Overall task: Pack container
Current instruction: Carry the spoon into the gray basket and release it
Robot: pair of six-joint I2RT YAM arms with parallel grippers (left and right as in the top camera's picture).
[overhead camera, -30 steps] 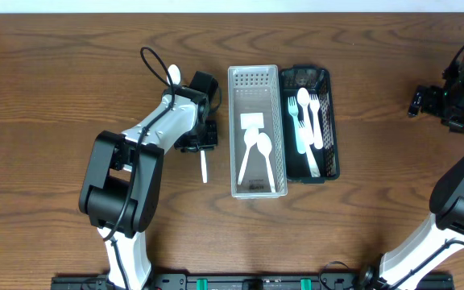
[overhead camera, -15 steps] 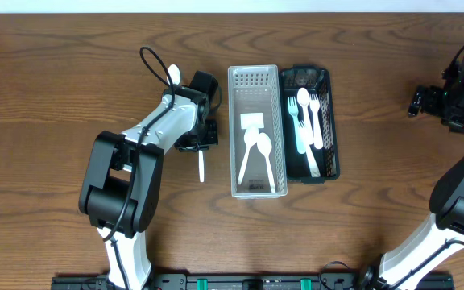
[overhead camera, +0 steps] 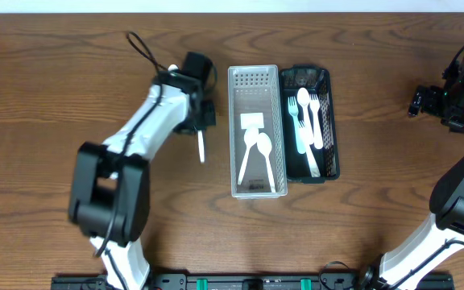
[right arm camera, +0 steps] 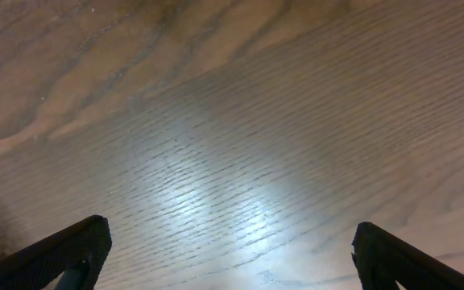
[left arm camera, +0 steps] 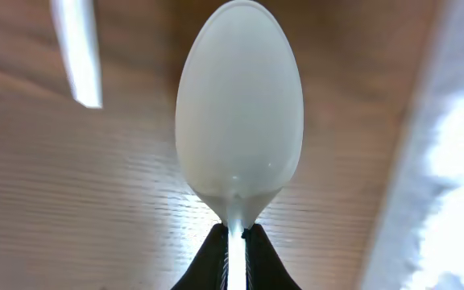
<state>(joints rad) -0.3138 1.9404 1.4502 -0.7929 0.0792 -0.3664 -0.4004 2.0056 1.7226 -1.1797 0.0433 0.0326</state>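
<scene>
My left gripper [overhead camera: 200,129] is shut on the neck of a white plastic spoon [overhead camera: 201,148], left of the clear tray [overhead camera: 254,79]. In the left wrist view the spoon's bowl [left arm camera: 238,113] sticks out past the closed fingertips [left arm camera: 234,234] above the wood. The clear tray holds two white spoons [overhead camera: 256,149] and a white label. The black basket [overhead camera: 333,149] beside it holds white forks and a spoon [overhead camera: 306,121]. My right gripper [overhead camera: 417,101] is open and empty at the far right, over bare wood in the right wrist view [right arm camera: 232,250].
The tray and basket stand side by side at the table's middle. The blurred edge of the tray [left arm camera: 449,177] fills the right side of the left wrist view. A blurred white strip [left arm camera: 75,48] shows at its upper left; I cannot tell what it is.
My left arm has stretched toward the back of the table, carrying the spoon with it. The right arm has not moved.
</scene>
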